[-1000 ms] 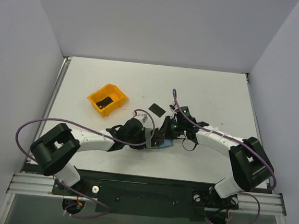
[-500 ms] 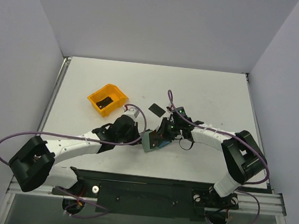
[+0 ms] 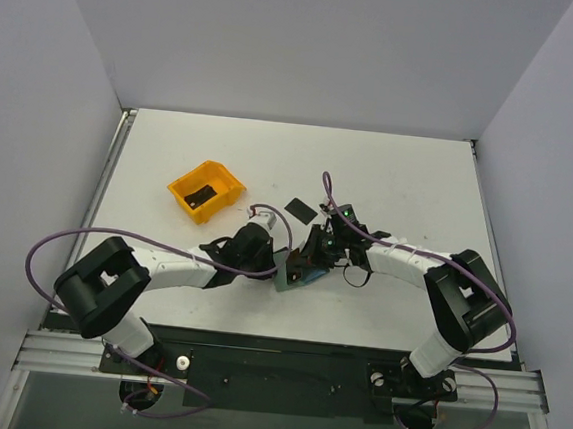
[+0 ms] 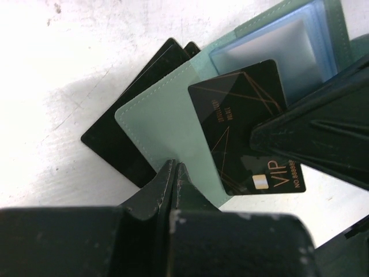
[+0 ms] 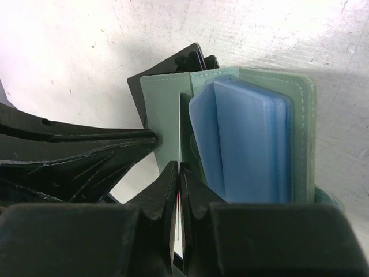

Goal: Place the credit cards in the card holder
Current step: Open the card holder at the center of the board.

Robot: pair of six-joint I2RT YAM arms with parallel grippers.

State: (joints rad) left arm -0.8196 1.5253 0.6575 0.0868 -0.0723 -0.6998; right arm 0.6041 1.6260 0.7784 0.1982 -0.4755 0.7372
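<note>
One card (image 3: 200, 197) in bin (image 3: 227, 181), card holder (image 5: 164, 109) open

The card holder (image 3: 287, 274) is a sage-green wallet lying open near the middle of the desk, closer to its near edge. Its light-blue sleeves (image 5: 248, 138) are fanned upward. A black VIP card (image 4: 239, 121) with gold lines is held on edge in the right gripper, above the green flap. Two stacked black cards (image 4: 124, 135) lie partly under the holder. A lone black card (image 3: 301, 210) lies apart, toward the far edge.
</note>
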